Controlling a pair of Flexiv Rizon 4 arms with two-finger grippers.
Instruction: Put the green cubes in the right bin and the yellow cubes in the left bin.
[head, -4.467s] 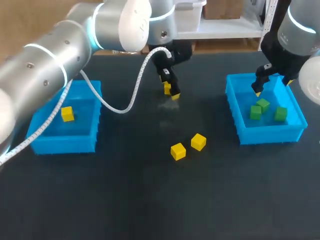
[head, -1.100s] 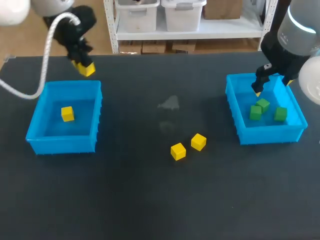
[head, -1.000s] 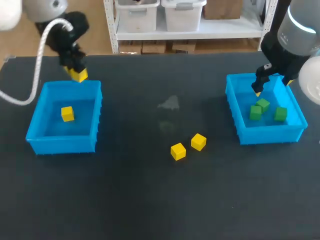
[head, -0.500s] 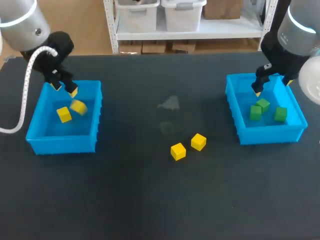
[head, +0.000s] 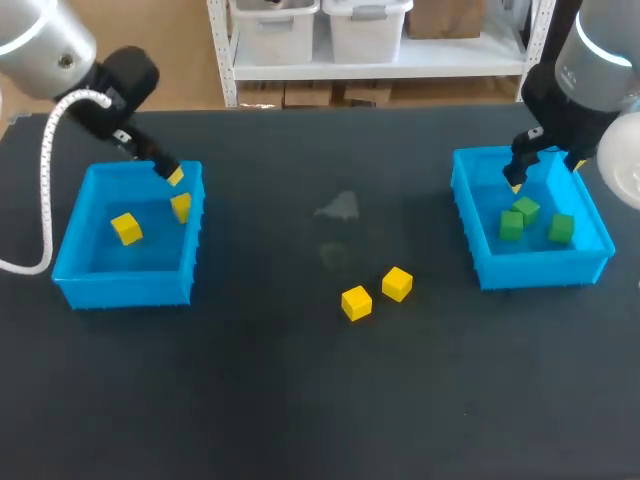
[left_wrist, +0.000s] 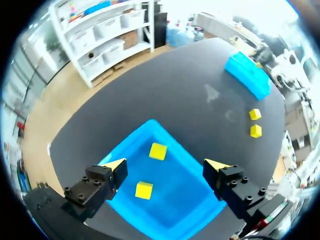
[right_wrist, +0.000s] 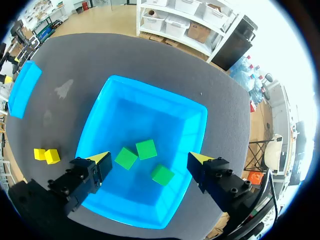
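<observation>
My left gripper (left_wrist: 166, 164) hangs wide open and empty over the left bin (head: 125, 290), two yellow cubes (head: 127, 228) inside. My right gripper (right_wrist: 148, 157), likewise open and empty, hovers over the right bin (head: 540, 268) and its three green cubes (head: 512, 226). Two loose cubes (head: 357, 302), both yellow, lie on the table (head: 300, 400) between the bins.

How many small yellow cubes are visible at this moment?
4: two yellow cubes lie inside the left blue bin, and two more sit side by side on the dark table.

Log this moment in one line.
left gripper: open over left bin; right gripper: open over right bin; binned: two yellow cubes, three green cubes; loose: two yellow cubes
</observation>
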